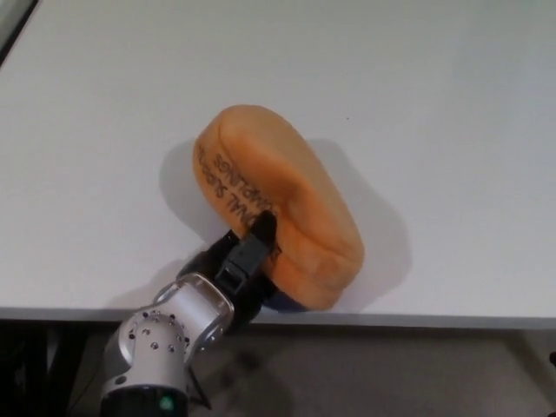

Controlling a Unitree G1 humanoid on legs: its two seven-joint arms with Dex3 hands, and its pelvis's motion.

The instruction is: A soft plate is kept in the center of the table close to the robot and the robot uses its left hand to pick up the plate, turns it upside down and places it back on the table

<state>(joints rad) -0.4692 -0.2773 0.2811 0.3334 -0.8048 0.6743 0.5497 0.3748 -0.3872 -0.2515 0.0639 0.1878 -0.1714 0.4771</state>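
1. The soft orange padded plate (282, 213) stands tilted on edge above the white surface (452, 130), its printed black lettering facing the hand.
2. The plate's near lower rim sits in the black left hand (248, 261), which is closed on it: one finger (259, 236) lies over the lettered face, the rest tucked beneath the rim.
3. The silver wrist (165, 334) comes up from below the plate, past the surface's front edge.
4. The plate's shadow falls on the surface on both sides of the plate.
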